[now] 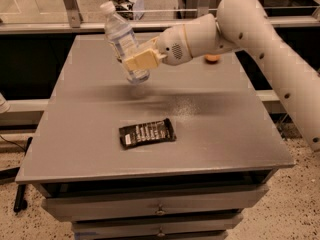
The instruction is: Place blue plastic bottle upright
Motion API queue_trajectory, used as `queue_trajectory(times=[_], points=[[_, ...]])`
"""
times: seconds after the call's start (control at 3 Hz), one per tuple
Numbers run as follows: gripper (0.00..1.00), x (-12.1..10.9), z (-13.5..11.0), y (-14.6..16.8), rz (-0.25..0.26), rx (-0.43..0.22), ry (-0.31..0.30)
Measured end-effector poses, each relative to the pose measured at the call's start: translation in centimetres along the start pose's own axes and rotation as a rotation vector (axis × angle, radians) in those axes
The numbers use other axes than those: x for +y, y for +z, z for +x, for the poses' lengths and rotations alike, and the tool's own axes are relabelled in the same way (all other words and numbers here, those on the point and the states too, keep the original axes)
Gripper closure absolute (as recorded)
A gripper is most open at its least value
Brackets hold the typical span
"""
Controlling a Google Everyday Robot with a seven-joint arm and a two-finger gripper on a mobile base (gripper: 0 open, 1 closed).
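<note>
No print can be read on the blue plastic bottle [120, 38] in the tool [136, 64] above the table [225, 134].

The white arm [260, 34] reaches in from the right over the grey table [225, 129]. Its gripper [137, 60] sits above the far left part of the table top, its tan fingers [142, 61] clamped on the lower half of the blue plastic bottle [120, 34]. The bottle leans, white cap up and to the left, base close over the surface. An orange fruit [212, 59] peeks out behind the arm. A dark snack wrapper [147, 133] lies flat near the front edge, well apart from the bottle
</note>
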State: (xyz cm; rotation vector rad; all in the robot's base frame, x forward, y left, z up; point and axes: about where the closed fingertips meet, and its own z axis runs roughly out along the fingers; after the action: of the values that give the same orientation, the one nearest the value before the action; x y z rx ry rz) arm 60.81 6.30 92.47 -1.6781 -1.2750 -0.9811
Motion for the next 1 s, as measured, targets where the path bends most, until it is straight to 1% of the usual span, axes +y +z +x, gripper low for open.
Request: queue_trajectory(times=[0.67,1.0], points=[[1.0,0.3,-2.3,-0.4,-0.085,0.103,-0.007],[1.0,0.3,-3.1,-0.6,-0.106,0.133,0.0]])
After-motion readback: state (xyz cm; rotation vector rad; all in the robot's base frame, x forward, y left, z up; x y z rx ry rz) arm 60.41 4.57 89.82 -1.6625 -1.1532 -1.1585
